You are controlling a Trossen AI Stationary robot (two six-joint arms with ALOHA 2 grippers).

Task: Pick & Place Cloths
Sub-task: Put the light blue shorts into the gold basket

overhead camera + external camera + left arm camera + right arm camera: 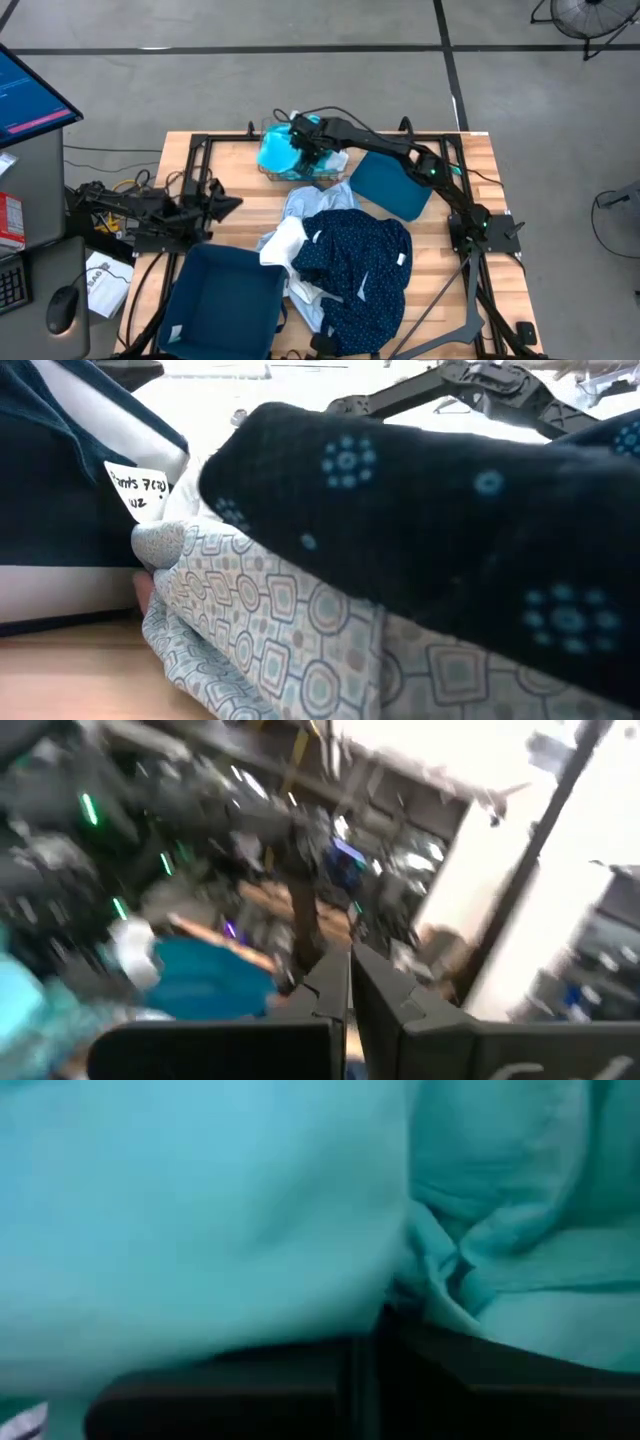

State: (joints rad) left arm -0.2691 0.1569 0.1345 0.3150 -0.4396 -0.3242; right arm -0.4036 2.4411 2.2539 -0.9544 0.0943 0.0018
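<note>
We see a navy shirt [355,262] with white dots, a pale blue patterned cloth [315,200], a white cloth [283,243], bright blue and turquoise cloths [278,152] at upper centre, and two teal bins [228,290]

Bright blue cloth [274,156]: bunched, far side of table, turquoise cloth [306,128] touching it | navy cloth with white dots [357,262]: crumpled, spread across table centre, topmost of pile | white cloth [283,243]: folded, tucked at its edge | pale blue patterned cloth [309,201]: rumpled, partly beneath the navy one.
</note>
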